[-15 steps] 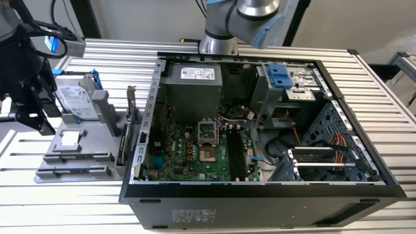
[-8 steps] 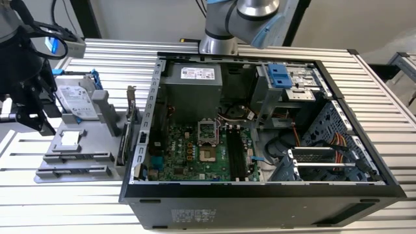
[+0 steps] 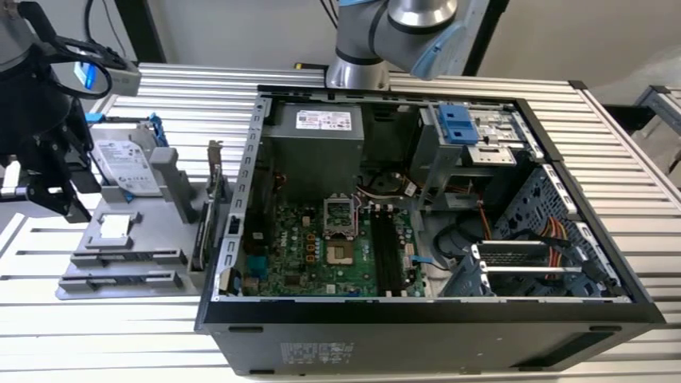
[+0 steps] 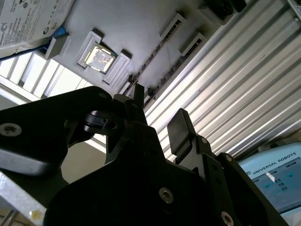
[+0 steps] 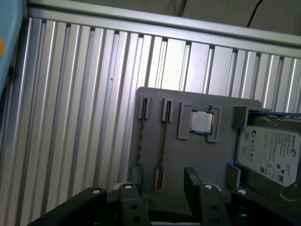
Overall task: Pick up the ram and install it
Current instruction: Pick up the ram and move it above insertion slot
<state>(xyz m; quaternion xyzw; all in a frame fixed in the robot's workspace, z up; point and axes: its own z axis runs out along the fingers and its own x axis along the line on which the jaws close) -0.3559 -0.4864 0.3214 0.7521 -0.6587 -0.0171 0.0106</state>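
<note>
Silver-grey arm (image 3: 360, 48) with a matte black gripper (image 4: 157, 113).
In the exterior view the arm is built of round, brushed silver-grey tubes, one joint closed by a pale blue cap (image 3: 431, 48); the wrist assembly (image 3: 43, 136) is black and blocky, with black cables (image 3: 80, 48) looping over it. In both wrist views the gripper's angular black plates carry round silver screws (image 5: 96, 191), and its fingers (image 4: 181, 132) are flat and squared off.

Open computer case (image 3: 426, 339) on ribbed metal table (image 3: 623, 148), grey tray (image 3: 117, 267) alongside, hard drive (image 3: 123, 163), processor chip (image 5: 201, 121)
</note>
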